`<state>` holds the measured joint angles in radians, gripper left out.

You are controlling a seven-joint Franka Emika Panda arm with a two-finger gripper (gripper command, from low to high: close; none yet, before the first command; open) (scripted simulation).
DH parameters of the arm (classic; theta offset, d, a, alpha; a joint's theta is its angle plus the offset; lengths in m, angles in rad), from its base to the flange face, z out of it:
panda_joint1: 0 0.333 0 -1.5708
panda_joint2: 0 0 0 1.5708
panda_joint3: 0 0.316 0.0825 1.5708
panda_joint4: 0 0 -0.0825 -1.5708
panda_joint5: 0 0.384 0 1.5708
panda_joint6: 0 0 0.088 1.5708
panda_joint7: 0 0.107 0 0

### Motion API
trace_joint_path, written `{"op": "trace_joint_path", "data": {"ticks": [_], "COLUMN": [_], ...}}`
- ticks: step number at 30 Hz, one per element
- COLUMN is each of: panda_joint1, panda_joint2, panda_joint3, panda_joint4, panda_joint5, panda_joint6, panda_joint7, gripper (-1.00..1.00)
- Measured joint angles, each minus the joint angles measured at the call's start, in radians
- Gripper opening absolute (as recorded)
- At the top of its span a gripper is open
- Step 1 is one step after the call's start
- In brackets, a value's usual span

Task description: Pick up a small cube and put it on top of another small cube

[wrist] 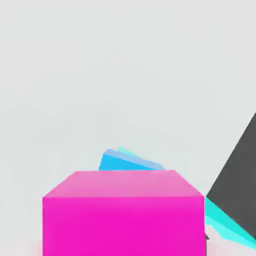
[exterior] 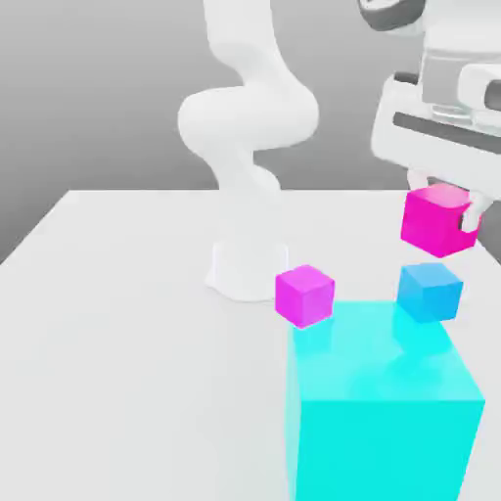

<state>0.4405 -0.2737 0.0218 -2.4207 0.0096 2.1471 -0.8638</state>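
In the exterior view, we see our gripper [exterior: 442, 210] clamped on the small hot-pink cube [exterior: 436, 220], lifted off the white surface [exterior: 117, 323]. Just below it sits the small sky-blue cube [exterior: 430, 292], on top of the big cyan block [exterior: 382, 411]. In the hand view, the hot-pink cube [wrist: 124, 215] fronts the sky-blue cube [wrist: 122, 162].
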Motion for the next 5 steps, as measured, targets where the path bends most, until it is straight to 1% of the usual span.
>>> {"op": "trace_joint_path", "data": {"ticks": [2,3,5], "panda_joint1": [0.001,0.002,0.002], "panda_joint2": [0.015,0.022,0.022], "panda_joint3": [0.001,0.002,0.002], "panda_joint4": [-0.021,-0.030,-0.030], "panda_joint5": [-0.001,-0.002,-0.002], "panda_joint6": [0.035,0.049,0.049], "panda_joint7": [0.001,0.002,0.002], "gripper": [-1.00,1.00,1.00]}}
